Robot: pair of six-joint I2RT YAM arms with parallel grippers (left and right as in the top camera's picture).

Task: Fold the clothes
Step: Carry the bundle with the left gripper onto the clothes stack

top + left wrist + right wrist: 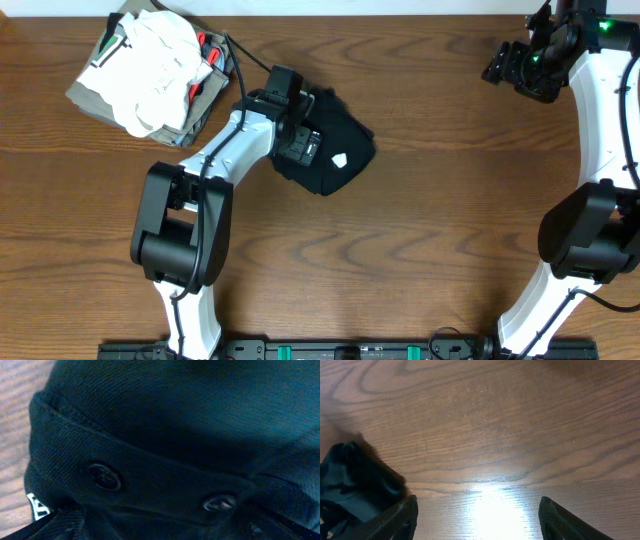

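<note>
A brown wood-grain worktop (450,210) carries everything. The left arm (215,170) reaches from the near edge to the middle, and the right arm (600,150) stands along the right side, bent towards the far right corner. The clothes (348,140), a black garment bunched into a compact heap, lie on the worktop directly under the left end effector (303,138) and spread out to its right. They are well apart from the right end effector (479,519) and show only at the lower left edge of its wrist view. A stack (150,75) of folded pieces, white on top and olive-grey beneath with bits of red, lies beyond and to the left of the left end effector, apart from the clothes. The left end effector hangs low over the fabric, black against black from above. Its wrist view is filled with cloth and shows its fingers only faintly, but it is spread wide. The right end effector is spread wide, its fingertips (400,517) at the bottom corners of its view with bare worktop between them. Close below the left end effector, a stitched band of the fabric bears two dark buttons (105,476) side by side. A small white logo (339,160) sits on the clothes just to that end effector's right.
</note>
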